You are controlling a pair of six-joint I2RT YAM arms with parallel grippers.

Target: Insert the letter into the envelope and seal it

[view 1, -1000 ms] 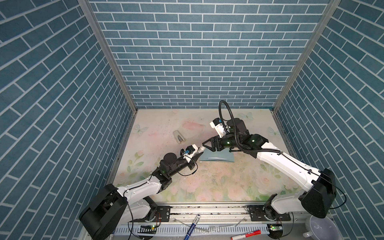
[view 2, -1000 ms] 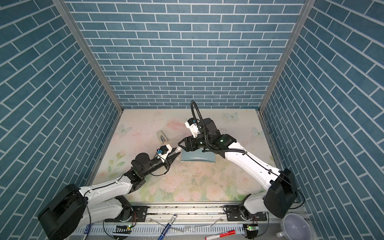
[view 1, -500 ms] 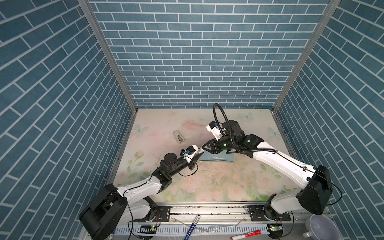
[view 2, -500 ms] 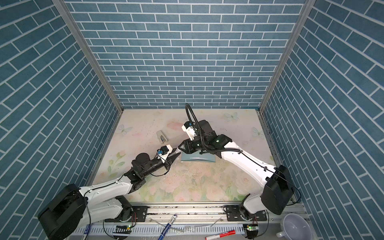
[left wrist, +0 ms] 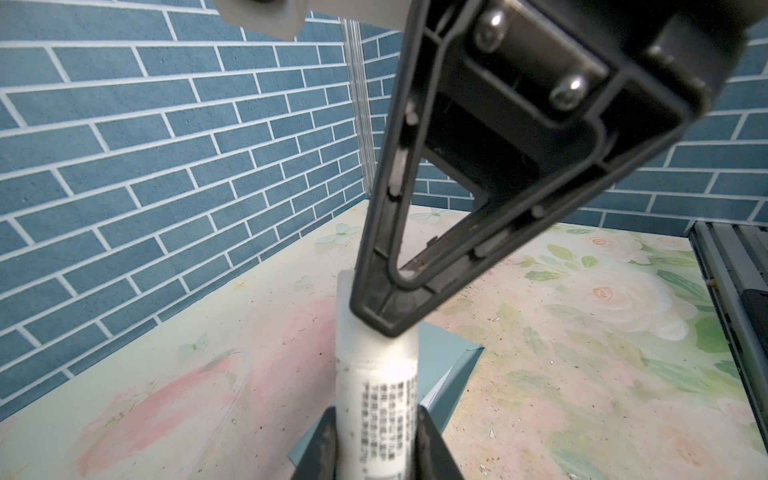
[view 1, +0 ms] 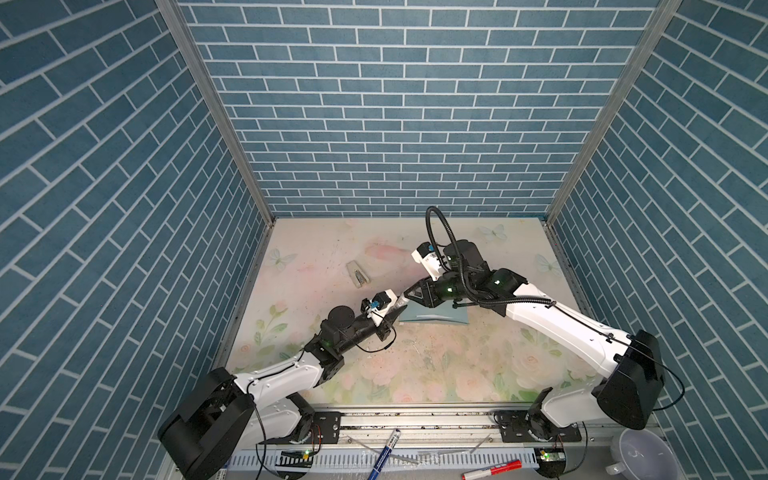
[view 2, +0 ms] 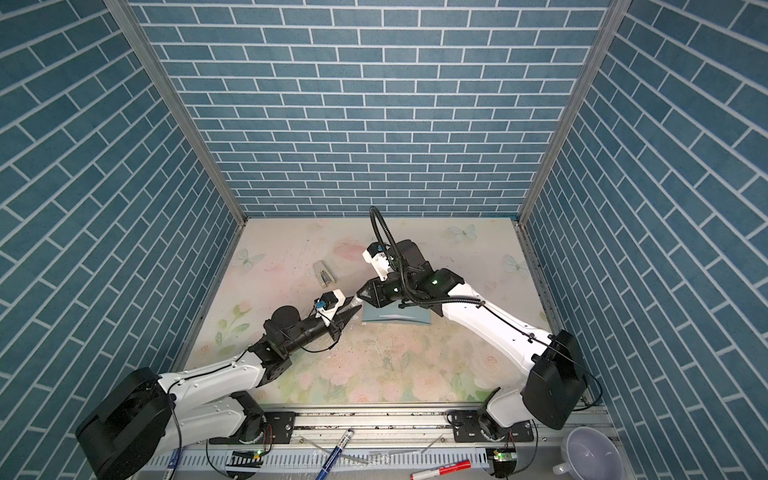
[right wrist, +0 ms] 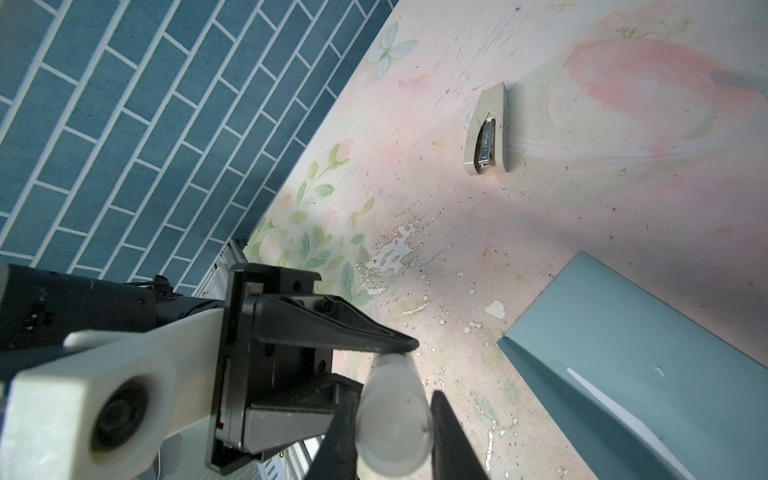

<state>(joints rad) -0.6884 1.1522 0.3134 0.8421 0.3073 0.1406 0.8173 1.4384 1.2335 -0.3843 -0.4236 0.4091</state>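
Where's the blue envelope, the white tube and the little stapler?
envelope [view 1: 444, 316]: a top view, on its bare teal front.
white tube [left wrist: 376, 390]: left wrist view, on its printed label.
stapler [right wrist: 486, 141]: right wrist view, on its metal middle.

The only print in sight stood on the white cylindrical tube [left wrist: 376, 399]. It was a block of small black characters in several lines down the tube's side, seen in the left wrist view and too blurred to read. In both top views, any lettering on the blue-and-white pen [view 1: 385, 452] and the red marker [view 1: 494, 454] at the front edge was too small to make out. No brand, number or sign was legible.
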